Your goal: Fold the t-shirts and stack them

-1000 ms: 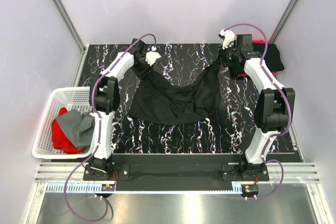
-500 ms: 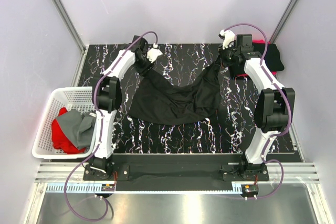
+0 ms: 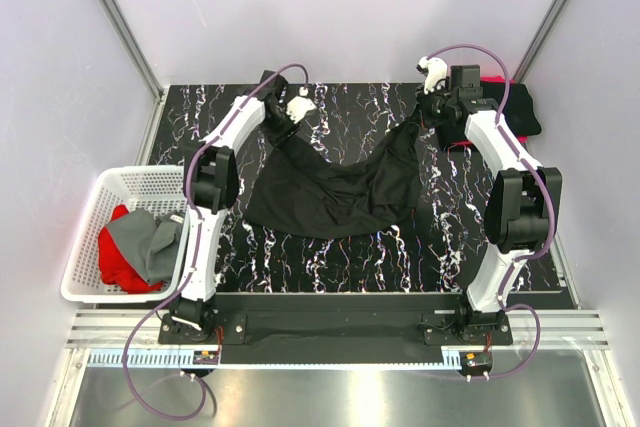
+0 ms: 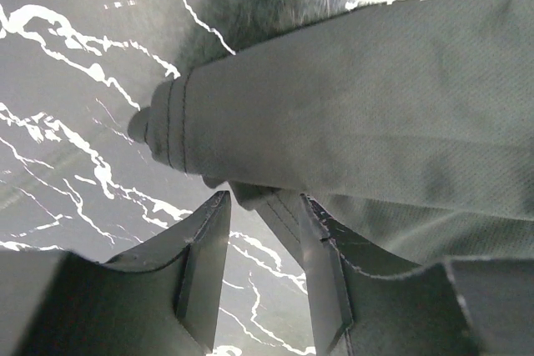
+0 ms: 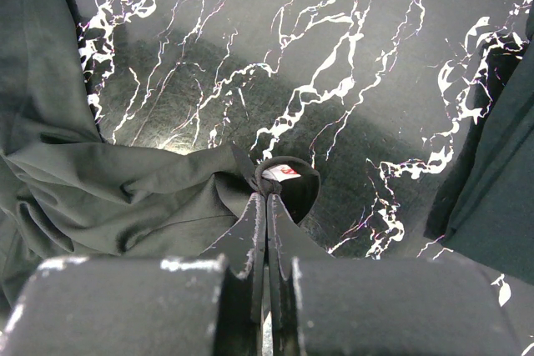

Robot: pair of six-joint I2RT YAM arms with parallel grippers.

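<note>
A black t-shirt [image 3: 330, 187] is spread across the middle of the dark marbled table, its top edge sagging between my two grippers. My left gripper [image 3: 283, 123] is at the shirt's back left corner. In the left wrist view its jaws [image 4: 263, 202] stand apart, with the table showing between them. A hemmed fold of the shirt [image 4: 350, 122] lies across the tips and over the right finger. My right gripper [image 3: 428, 115] is at the shirt's back right corner. In the right wrist view it [image 5: 267, 196] is shut on the collar by the white label [image 5: 279, 174].
A white slatted basket [image 3: 100, 192] stands at the left edge and holds a red shirt [image 3: 115, 257] and a grey shirt [image 3: 150, 242]. A pile of black and red shirts [image 3: 518, 107] lies at the back right corner, close to the right arm. Walls enclose the table.
My left gripper has moved right and a little towards the back wall, but the shirt's left corner has stayed where it was. The right gripper has held still.
</note>
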